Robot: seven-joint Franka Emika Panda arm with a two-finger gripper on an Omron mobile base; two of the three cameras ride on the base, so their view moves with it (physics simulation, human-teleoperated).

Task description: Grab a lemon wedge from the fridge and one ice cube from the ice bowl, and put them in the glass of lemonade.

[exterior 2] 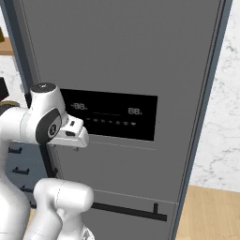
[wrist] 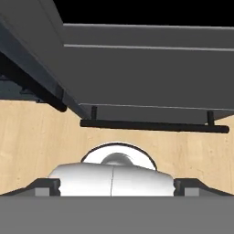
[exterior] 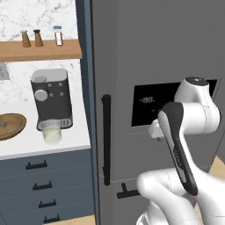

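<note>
Right now you are parked squarely in front of the fridge [exterior: 154, 52], whose grey door is closed, so nothing of its shelves or contents can be seen. Its long black vertical handle [exterior: 106, 139] runs down the door's left edge in the left base view, and the black dispenser panel [exterior 2: 112, 115] sits at mid-height, with pale digits glowing on it. Lower down, a short horizontal black handle [exterior 2: 129, 211] marks the bottom drawer; the hand view looks down on that same bar [wrist: 153, 125] above the wooden floor [wrist: 32, 137].

Your arm is folded up close to the door, elbow bent, with the wrist end [exterior 2: 72, 132] level with the lower part of the dispenser panel. You can tell that the gripper is spread and empty, since its fingertips are visible wide apart in the hand view.

Off to the left of the fridge, on the white counter [exterior: 26, 143], stands the glass of lemonade [exterior: 51, 133], a short clear tumbler of pale liquid just in front of the dark coffee machine [exterior: 52, 99]. Further left, at the picture's edge, lies the ice bowl [exterior: 9, 125], wide, shallow and brown; it is partly cropped. Above the counter, a wooden shelf [exterior: 39, 49] carries 2 small brown shakers [exterior: 31, 38] and 1 white bottle [exterior: 58, 36]. Dark blue drawers [exterior: 41, 184] sit below the counter.
</note>
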